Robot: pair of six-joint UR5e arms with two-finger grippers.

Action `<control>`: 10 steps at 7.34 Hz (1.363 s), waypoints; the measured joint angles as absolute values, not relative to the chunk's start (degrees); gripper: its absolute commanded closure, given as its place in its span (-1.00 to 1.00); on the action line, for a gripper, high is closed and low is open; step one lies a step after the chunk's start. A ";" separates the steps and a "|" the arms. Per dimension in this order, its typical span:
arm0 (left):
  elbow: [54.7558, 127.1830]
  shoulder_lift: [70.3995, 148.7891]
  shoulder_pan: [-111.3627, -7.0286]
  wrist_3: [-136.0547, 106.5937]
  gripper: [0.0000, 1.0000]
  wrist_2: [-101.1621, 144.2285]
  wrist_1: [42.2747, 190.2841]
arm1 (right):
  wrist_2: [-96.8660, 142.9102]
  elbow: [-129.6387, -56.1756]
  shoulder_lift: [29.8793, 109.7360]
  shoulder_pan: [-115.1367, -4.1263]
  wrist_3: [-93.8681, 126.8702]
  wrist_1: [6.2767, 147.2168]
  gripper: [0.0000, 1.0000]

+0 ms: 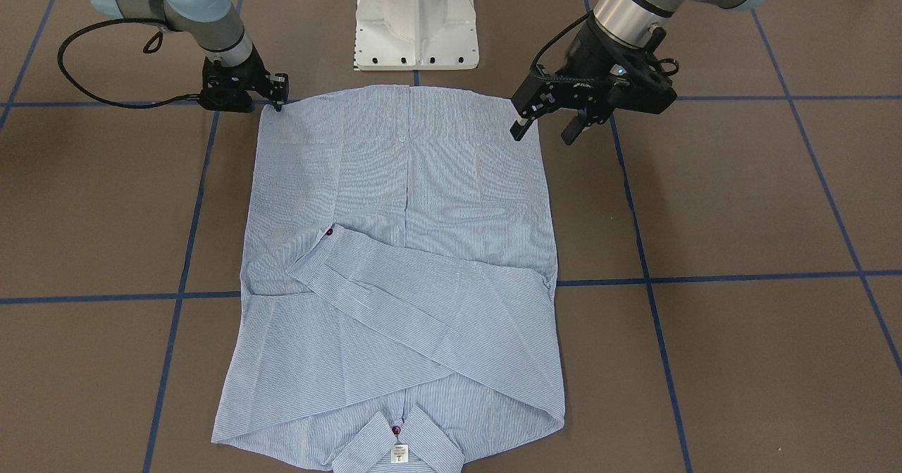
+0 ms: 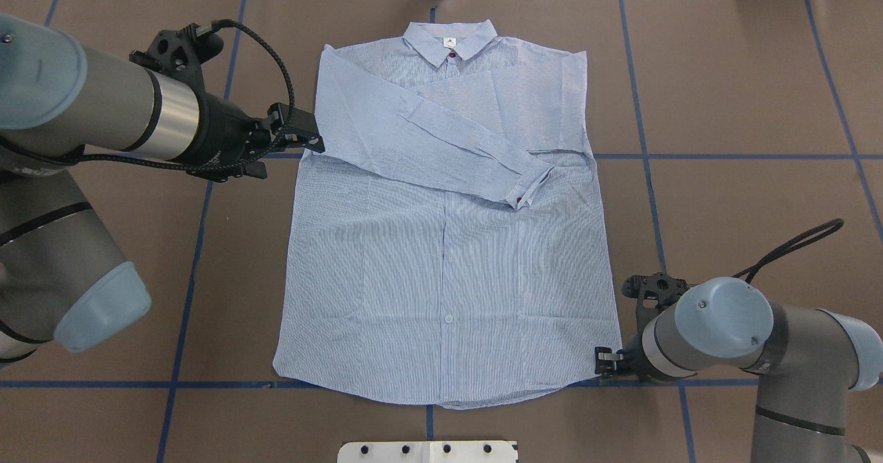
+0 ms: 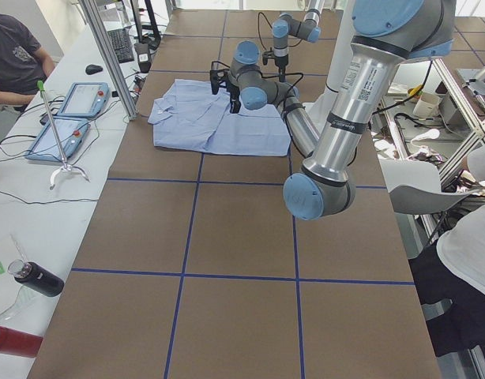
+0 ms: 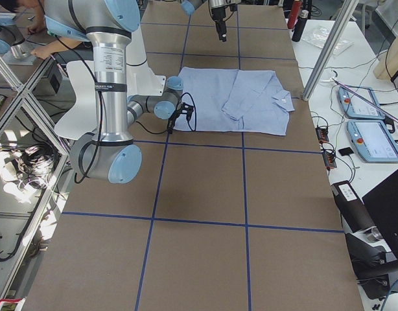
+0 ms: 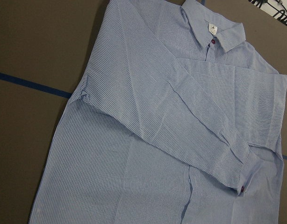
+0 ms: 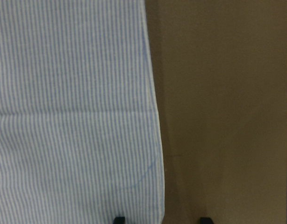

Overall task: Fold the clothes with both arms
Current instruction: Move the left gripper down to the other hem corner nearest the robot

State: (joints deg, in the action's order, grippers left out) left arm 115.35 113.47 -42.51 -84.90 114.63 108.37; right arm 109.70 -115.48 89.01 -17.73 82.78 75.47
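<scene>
The light blue striped shirt (image 2: 448, 256) lies flat on the brown table, collar (image 2: 450, 35) far from the robot, both sleeves folded across the chest. It also shows in the front view (image 1: 402, 247). My left gripper (image 2: 303, 136) hangs open and empty well above the shirt's left side (image 1: 544, 133). Its wrist view shows the shirt (image 5: 157, 140) from high up. My right gripper (image 2: 604, 361) is low at the hem's right corner (image 1: 280, 98). It is open, one fingertip (image 6: 118, 219) over the shirt edge (image 6: 73, 116), the other over bare table.
The white pedestal base (image 1: 416, 22) stands just behind the hem. Blue tape lines (image 2: 186, 270) grid the table. Teach pendants (image 3: 69, 110), bottles (image 3: 37, 278) and metal posts stand on the side bench past the collar end, where an operator (image 3: 13, 59) sits.
</scene>
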 measured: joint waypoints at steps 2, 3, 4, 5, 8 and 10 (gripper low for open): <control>115.39 113.52 -42.56 -84.90 -0.97 114.71 108.35 | 109.77 -115.68 89.01 -17.97 82.87 75.44 0.79; 115.39 113.52 -42.60 -84.90 -0.97 114.73 108.31 | 109.77 -115.79 89.04 -18.05 82.88 75.36 0.84; 115.66 113.18 -42.74 -84.90 -0.97 114.74 108.29 | 109.77 -115.90 89.06 -18.07 82.88 75.22 1.00; 116.52 112.28 -42.92 -84.88 -0.97 114.81 108.28 | 109.76 -115.99 89.06 -18.13 82.88 75.10 1.00; 117.75 110.70 -42.91 -84.84 -0.97 114.99 108.28 | 109.75 -116.68 88.74 -18.47 82.90 74.94 1.00; 116.97 109.23 -41.72 -85.04 -0.98 114.99 108.00 | 109.70 -118.67 88.69 -18.70 82.96 74.96 1.00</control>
